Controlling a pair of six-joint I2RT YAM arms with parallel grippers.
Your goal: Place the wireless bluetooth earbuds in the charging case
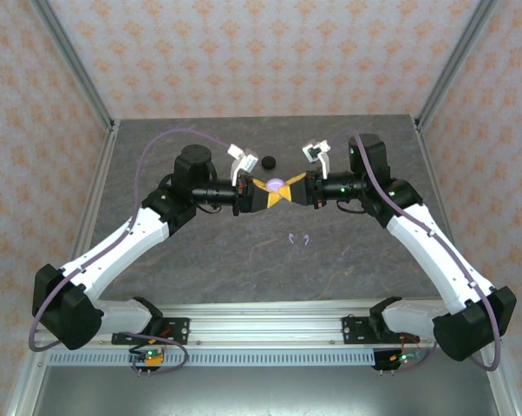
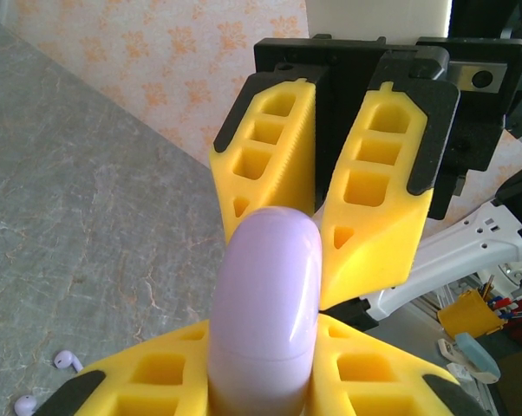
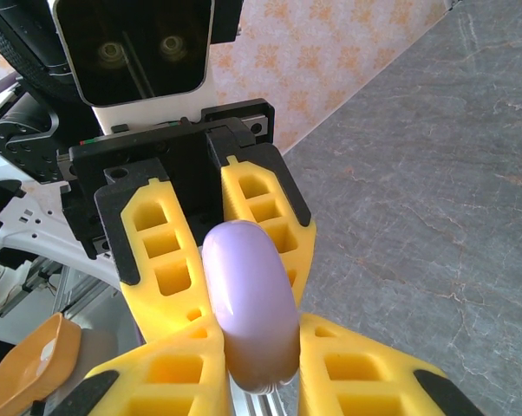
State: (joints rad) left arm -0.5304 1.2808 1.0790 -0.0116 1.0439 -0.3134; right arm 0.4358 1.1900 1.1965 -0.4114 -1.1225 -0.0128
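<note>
At centre of the overhead view, left gripper and right gripper both have fingers clamped on the lavender charging case above the surface; to open it, one should likely hold steady while the other prises, earbuds lying just below centre.

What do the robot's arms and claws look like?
The left arm and right arm have white shells, black joints and black bases. A purple cable runs along each. The left gripper and right gripper each carry two yellow wedge-shaped fingers with square cut-outs, ridged inner faces and black backs.
</note>
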